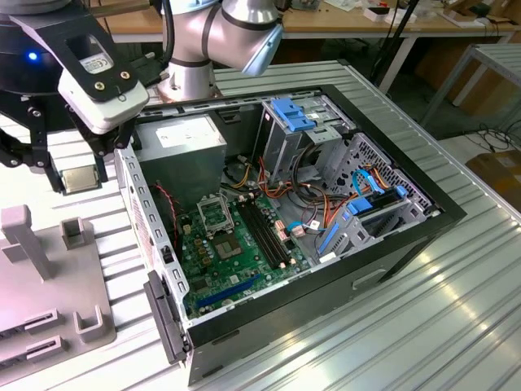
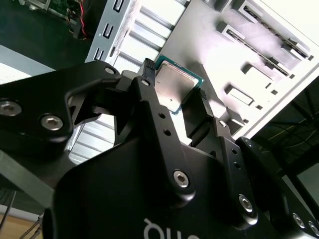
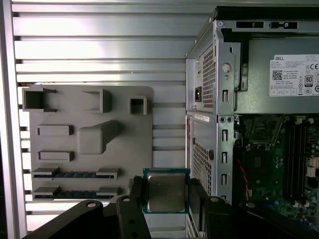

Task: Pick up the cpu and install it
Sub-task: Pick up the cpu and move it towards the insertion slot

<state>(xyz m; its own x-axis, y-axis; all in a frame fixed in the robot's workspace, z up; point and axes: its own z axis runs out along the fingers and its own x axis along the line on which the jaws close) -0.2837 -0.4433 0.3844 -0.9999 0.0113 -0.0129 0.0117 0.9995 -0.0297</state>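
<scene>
Silver ribbed table (image 1: 407,326) lies beneath the tool (image 3: 166,186) gripping the cpu (image 3: 166,194); workbench (image 1: 350,29) behind.

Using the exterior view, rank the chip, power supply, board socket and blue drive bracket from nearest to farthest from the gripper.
1. Chip: held in the gripper, outside the case.
2. Power supply: just inside the case wall.
3. Board socket: deeper in, on the green board.
4. Blue drive bracket: farthest, toward the exterior view's right.
</scene>
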